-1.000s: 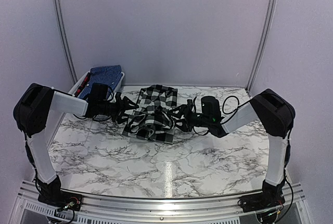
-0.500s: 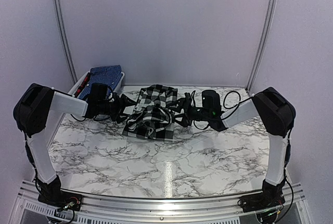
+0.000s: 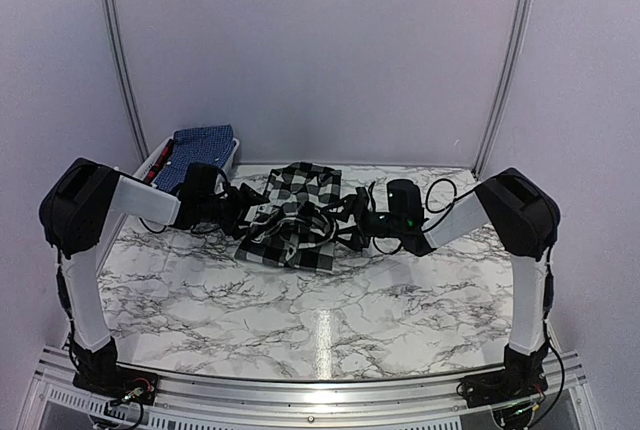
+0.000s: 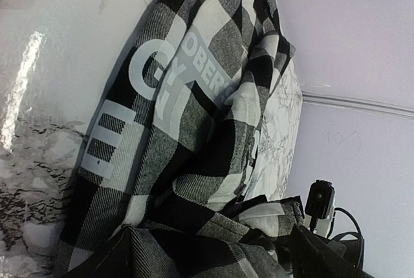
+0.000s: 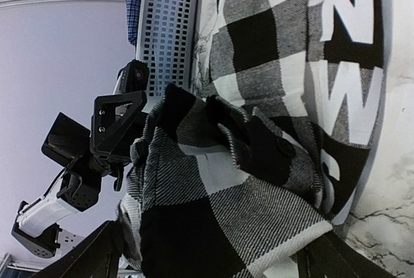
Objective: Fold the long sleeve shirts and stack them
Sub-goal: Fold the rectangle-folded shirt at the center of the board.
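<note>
You have the checked shirt on the bench, toward the far side and about midway between left and right. Its far part lies flat in a rough rectangle. The near part is heaped and rumpled where both claws meet it.

Your left claw stands wide at the shirt's left edge, and your right claw stands wide at its right edge. In both wrist views, loose cloth lies between the spread fingers and does not look pinched.

The blue shirt rests on the white basket at the far left, near the checked one but apart from it. You cannot tell whether it is folded.

I'd judge you partway through the first shirt. The bunched near part still needs flattening and folding over. After that comes the blue shirt, and nothing is stacked yet.
</note>
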